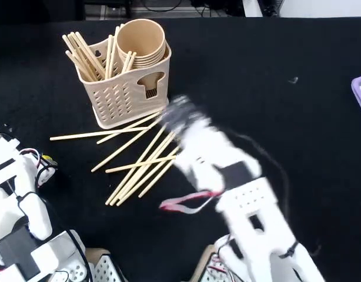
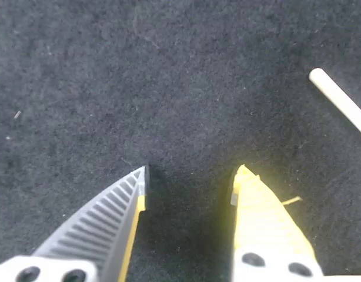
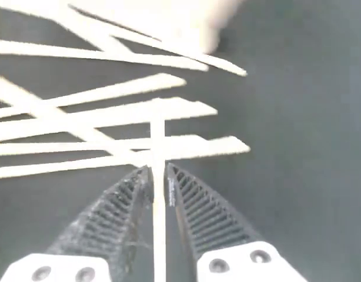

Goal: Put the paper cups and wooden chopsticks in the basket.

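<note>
One chopstick point(image 3: 158, 202) is pinched in the right gripper point(image 3: 159, 171) above the loose chopsticks point(image 1: 139, 164), centre-left. Upper left, the basket point(image 1: 124, 100) holds the paper cups point(image 1: 141, 38). The left gripper point(image 2: 189, 176) gapes over black cloth point(image 2: 169, 70).

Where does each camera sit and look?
High view: above the table, looking down at basket, loose chopsticks, left arm, right arm.
Left wrist view: on left arm, facing table past open left claw.
Right wrist view: on right arm, facing loose chopsticks; right claw pinches one chopstick.
Shared: high and right wrist views show the loose chopsticks.
</note>
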